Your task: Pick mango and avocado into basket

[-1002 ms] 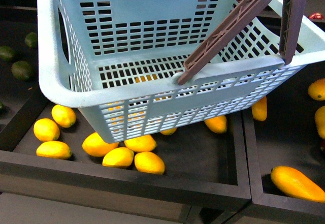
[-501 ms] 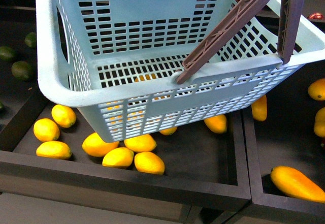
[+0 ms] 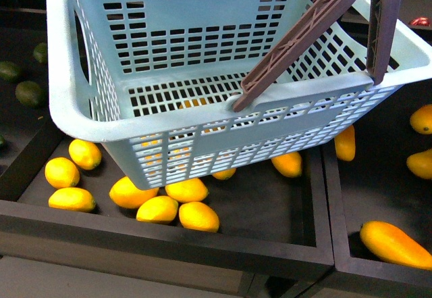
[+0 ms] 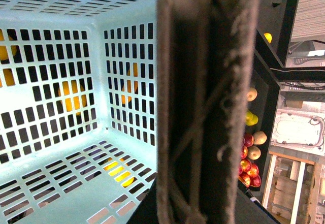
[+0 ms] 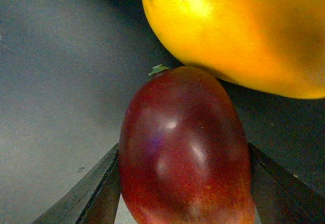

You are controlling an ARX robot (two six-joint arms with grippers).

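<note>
Out front, the light teal basket [image 3: 88, 119] hangs tilted over a dark tray [image 3: 169, 244] of yellow fruits [image 3: 157, 209]. Its brown handles [image 3: 304, 38] point up at 1 o'clock. The avocado [image 3: 29, 93] lies outside it at 9 o'clock. By my left wrist, one handle runs right past the camera. My left hand holds the basket by its handle. By my right wrist, my right hand [image 5: 184, 155] squeezes the dark red mango [image 5: 183, 122], which touches a big yellow fruit [image 5: 238, 31].
</note>
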